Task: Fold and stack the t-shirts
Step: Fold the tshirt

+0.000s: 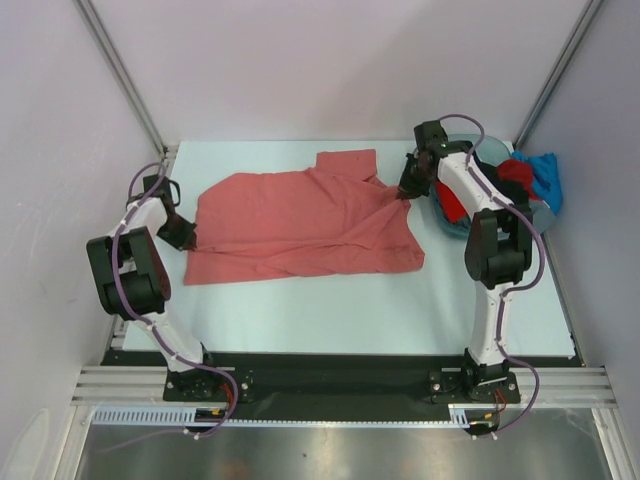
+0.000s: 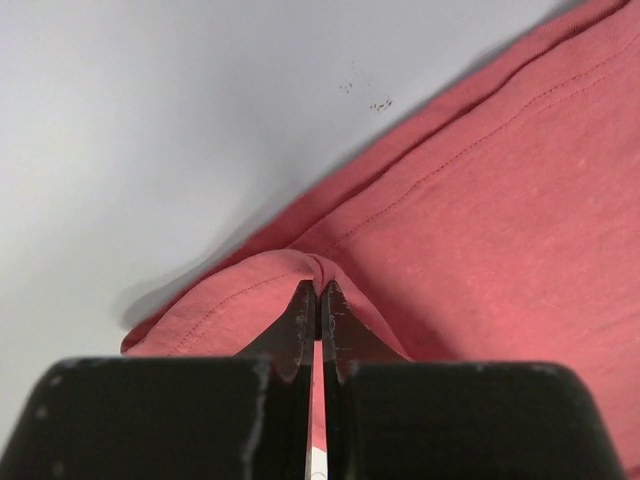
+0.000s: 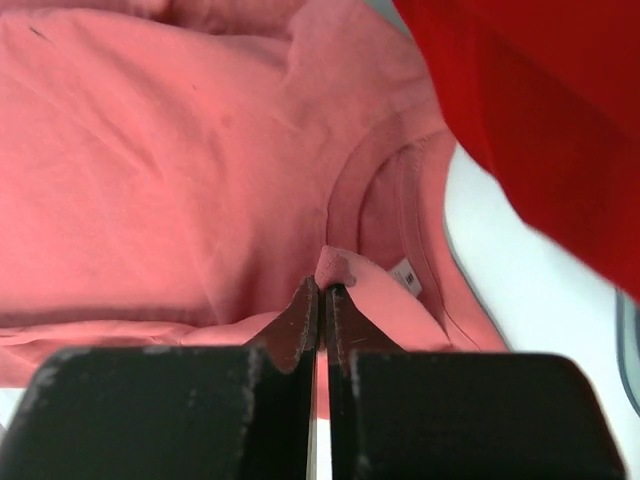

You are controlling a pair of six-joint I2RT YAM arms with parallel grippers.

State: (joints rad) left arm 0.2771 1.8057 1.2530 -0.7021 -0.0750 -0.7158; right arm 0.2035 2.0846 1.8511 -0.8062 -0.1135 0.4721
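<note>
Pale blue-white table [image 1: 300, 310], matte and flat, boxed in by plain white walls [image 1: 330, 60] on the left, far and right sides, with two slanted metal posts [image 1: 120, 70] running up from the far corners. Near edge carries a black base plate [image 1: 340, 365] and a ribbed aluminium rail [image 1: 340, 388], both arms bolted there. Left wrist view shows a few small dark specks [image 2: 365, 95] on the table top. Salmon shirt [image 1: 300, 225] lies spread across the middle of the table, wrinkled, bottom hem [image 2: 480, 200] to the left, collar [image 3: 385, 190] to the right, one sleeve [image 1: 348, 162] sticking out toward the far side. Left gripper [image 1: 185, 235] sits at the shirt's left edge, fingers pressed together with a fold of the hem pinched between them. Right gripper [image 1: 410, 190] is at the shirt's far-right end, fingers together and clamped on a bit of cloth by the collar, white label [image 3: 407, 275] just beside the tips. Cloth pulls up into a ridge toward the right gripper. Grey-blue basin [image 1: 452, 229] sits at the far right of the table, just beside the right gripper, with a red shirt [image 1: 452, 205] bunched inside and a blue shirt [image 1: 545, 175] hanging over its right rim.
</note>
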